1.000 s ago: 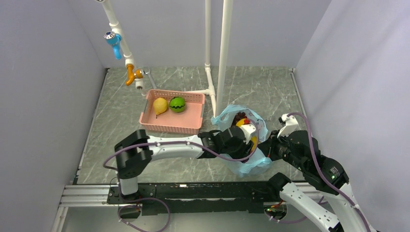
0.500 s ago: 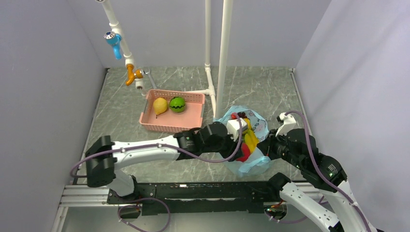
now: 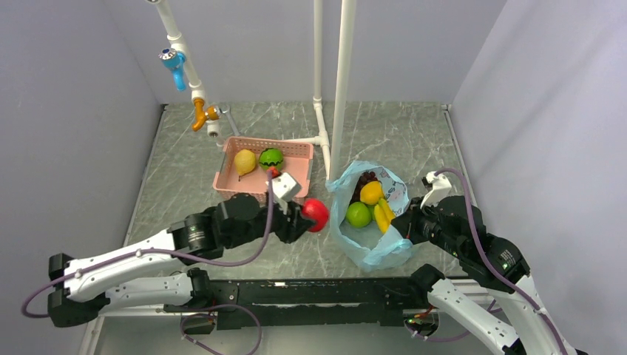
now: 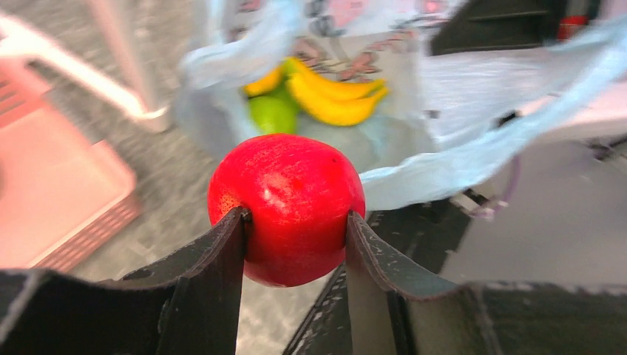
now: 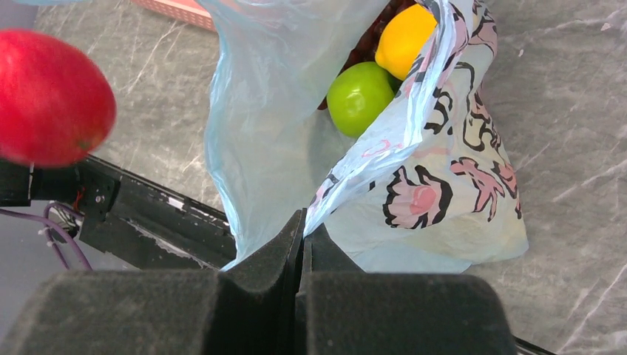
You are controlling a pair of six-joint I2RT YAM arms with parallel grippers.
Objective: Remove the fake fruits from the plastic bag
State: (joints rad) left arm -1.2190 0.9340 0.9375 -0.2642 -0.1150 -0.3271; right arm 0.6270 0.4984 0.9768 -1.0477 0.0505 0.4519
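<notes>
**Red apple out, clamped in the left fingers**

The left fingers [image 4: 222,259] have the red apple [image 4: 287,211] squeezed between them, one dark pad on each flank. It is held up off the surface [image 3: 399,133].

Just beyond those fingers sits the bag [image 5: 444,200], its mouth open towards them. On the other side, the right fingers [image 5: 281,251] are pressed tight together on a fold of the bag's near rim, pinching the thin blue film.

Look past their tips: the green apple [image 5: 360,96] lies inside the bag, with the orange [image 5: 403,37] just beyond it. The bananas [image 4: 333,92] lie beside the green apple. The grapes [image 3: 364,177] are a dark cluster at the far end of the mouth.

The bag's print is pink flowers with black outlines, and any lettering on it is too small to make out.

Off to the left of the left fingers, and near them, is the pink basket [image 3: 288,188]. It holds the pear [image 3: 245,161] and the watermelon [image 3: 271,159], side by side along its far wall.
</notes>
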